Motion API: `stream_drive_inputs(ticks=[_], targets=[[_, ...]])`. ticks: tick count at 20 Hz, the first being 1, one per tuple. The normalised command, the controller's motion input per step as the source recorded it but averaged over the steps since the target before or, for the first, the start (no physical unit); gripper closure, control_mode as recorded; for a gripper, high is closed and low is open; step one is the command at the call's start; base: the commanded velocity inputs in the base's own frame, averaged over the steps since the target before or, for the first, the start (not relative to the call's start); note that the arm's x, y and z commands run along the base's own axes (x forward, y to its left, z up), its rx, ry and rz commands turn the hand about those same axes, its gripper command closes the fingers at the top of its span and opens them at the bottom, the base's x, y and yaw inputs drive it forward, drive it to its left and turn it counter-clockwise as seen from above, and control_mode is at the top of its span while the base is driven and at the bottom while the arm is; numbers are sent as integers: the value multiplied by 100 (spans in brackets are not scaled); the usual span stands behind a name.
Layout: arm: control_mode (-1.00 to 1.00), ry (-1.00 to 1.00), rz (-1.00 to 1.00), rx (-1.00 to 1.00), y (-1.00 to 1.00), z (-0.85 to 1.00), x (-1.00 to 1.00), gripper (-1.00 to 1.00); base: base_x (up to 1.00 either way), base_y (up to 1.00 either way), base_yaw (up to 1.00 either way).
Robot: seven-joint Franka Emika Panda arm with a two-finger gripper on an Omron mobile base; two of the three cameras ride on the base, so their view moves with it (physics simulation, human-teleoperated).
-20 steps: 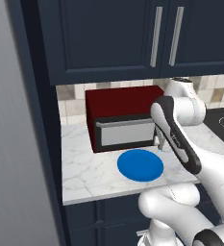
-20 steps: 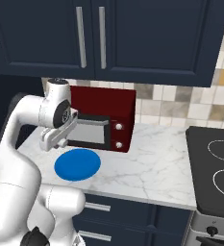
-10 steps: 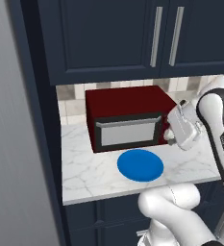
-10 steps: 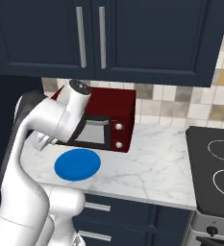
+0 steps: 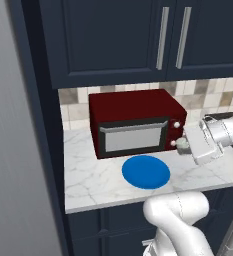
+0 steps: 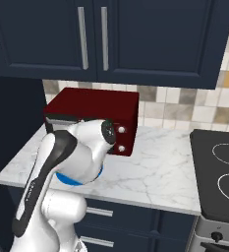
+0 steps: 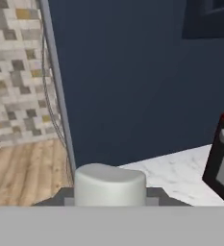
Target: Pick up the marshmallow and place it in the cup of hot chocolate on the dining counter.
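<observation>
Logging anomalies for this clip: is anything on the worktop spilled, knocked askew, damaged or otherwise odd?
Nothing stands out. The red microwave sits square with its door shut, the blue plate lies flat and bare, and the marble worktop shows no spill. The marshmallow sits between the gripper fingers.

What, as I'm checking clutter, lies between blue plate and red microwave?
Only bare marble worktop, seen in the left base view, separates the blue plate from the red microwave.

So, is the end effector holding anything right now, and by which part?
The end effector holds the marshmallow, gripped at its sides between the finger tips.
</observation>
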Motion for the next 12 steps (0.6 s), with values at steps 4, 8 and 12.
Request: stream_drive_inputs(ticks=[4,8,12], targets=[[-100,0,0,53,0,19,0,100,0,0,0],[-100,-2,0,37,0,5,0,100,0,0,0],[-100,0,19,0,3,2,6,100,0,0,0]])
